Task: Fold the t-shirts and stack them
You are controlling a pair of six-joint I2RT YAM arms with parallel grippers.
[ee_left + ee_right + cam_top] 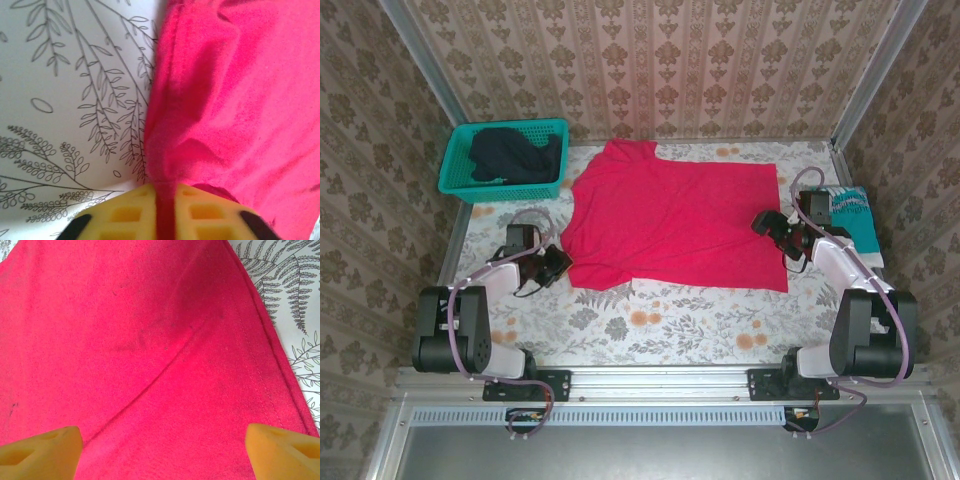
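red-pink shirt (670, 215): spread out flat, taking up the middle of the worktop (650, 320)
left tool (165, 200): clamped onto the red-pink shirt's left edge, cloth pinched between the yellow pads
right tool (162, 450): wide open just above the shirt's right edge, gripping nothing
teal shirt (855, 215): folded, far right of the worktop
dark shirt (515, 155): bunched up in the teal basket (452, 165), back left corner

My left gripper (165, 212) pinches the edge of the red-pink t-shirt (235, 100), with a narrow fold of cloth caught between my two yellow fingers (125, 215) at the bottom of the frame. The shirt spreads rumpled up and to the right. At left lies the white tablecloth (65, 100), printed with grey leaf sprigs.
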